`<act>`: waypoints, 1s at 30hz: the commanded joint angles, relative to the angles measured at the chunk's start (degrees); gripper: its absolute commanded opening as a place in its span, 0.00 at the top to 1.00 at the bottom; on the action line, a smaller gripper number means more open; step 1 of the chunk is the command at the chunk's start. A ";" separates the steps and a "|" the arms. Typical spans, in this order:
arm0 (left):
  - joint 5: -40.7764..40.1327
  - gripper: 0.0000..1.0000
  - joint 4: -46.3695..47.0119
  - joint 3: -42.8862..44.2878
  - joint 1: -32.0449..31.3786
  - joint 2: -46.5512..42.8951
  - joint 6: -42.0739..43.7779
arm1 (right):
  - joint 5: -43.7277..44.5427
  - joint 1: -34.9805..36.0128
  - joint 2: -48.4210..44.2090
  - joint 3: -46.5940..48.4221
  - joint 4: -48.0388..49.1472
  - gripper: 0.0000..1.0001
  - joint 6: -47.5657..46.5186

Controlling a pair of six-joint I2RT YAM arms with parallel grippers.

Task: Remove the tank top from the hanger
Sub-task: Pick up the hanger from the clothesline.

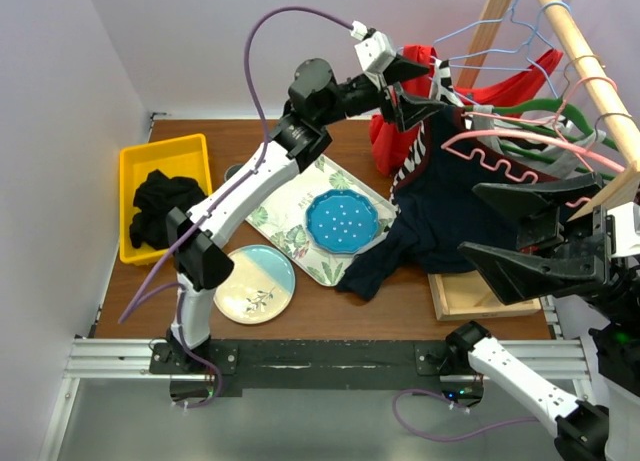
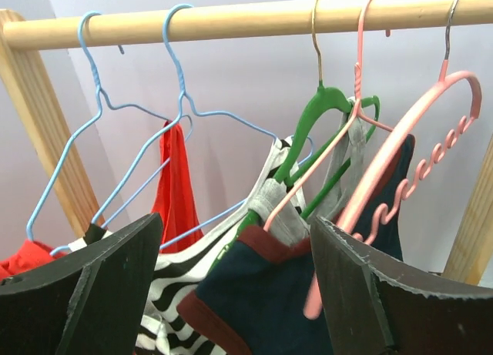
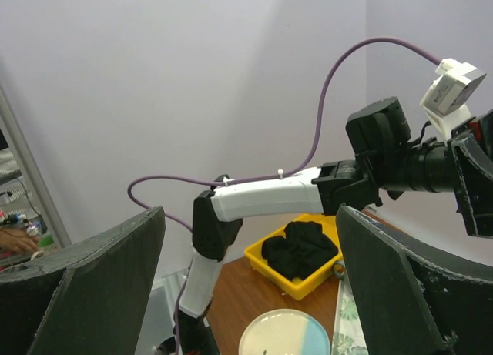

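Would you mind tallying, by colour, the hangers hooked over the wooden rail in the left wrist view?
Blue wire hangers: 2
Green hanger: 1
Pink hangers: 2
Total: 5 hangers on the wooden rail

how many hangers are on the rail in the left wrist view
5: a blue wire hanger far left, a second blue hanger, a green hanger, a thin pink hanger, a wavy pink hanger far right. Others may be out of frame.
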 commanded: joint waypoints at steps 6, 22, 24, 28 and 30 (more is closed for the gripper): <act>7.04 0.15 5.44 6.15 0.86 7.69 -0.64 | 0.84 0.11 0.23 1.25 -0.01 0.03 0.12; 13.99 0.31 7.21 -1.31 0.33 5.25 -1.97 | 1.89 0.11 -0.21 -0.51 0.78 0.04 -0.58; 13.99 0.38 6.61 -4.04 -0.19 2.96 -0.91 | 1.89 0.11 -0.39 -0.95 1.22 0.04 -0.58; 13.38 0.42 0.37 -4.13 -2.47 1.11 4.61 | 2.16 0.11 -0.65 -1.91 1.49 0.04 -0.40; 12.76 0.46 -0.96 -5.62 -3.44 -0.38 5.86 | 2.33 0.11 -0.83 -2.26 1.92 0.04 -0.23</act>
